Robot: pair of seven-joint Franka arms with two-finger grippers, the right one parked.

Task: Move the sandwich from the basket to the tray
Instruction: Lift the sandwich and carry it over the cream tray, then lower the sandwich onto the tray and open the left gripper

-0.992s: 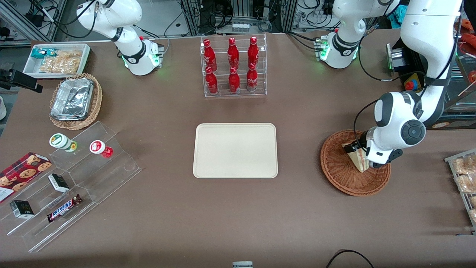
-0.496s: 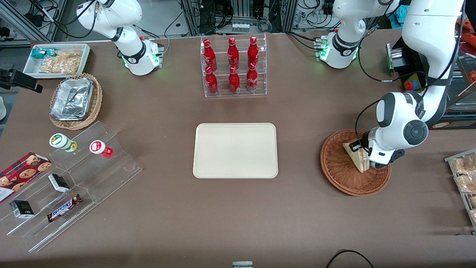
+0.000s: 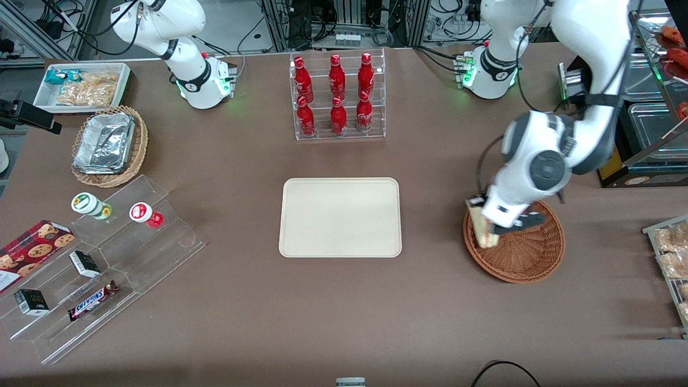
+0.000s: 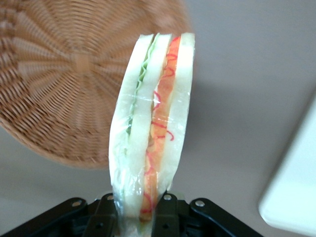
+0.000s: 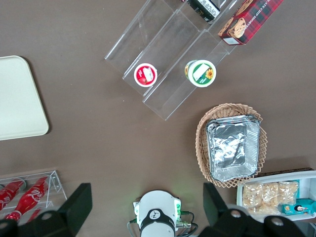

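The sandwich (image 4: 150, 128) is off the wicker, held by one end between the closed fingers (image 4: 168, 207) of the left arm's gripper (image 3: 486, 228), its filling edge of green, orange and red facing the wrist camera. From the front it hangs above the rim of the basket (image 3: 524, 258) on the side that faces the tray (image 3: 340, 217), with the basket floor bare underneath. The tray lies flat on the brown counter (image 3: 344, 312), nothing on it, well apart from the basket, with open counter between the two.

What I would worry about is the grip. The fingers pinch only one end of a soft wedge in slippery clear wrap, and most of its length sticks out unsupported, so a quick swing toward the tray could let it sag, twist or slide out onto the counter. Too tight a squeeze would likely crush the bread instead. A release from too high, or with the wedge tilted, could leave it tipped across the tray's low rim.
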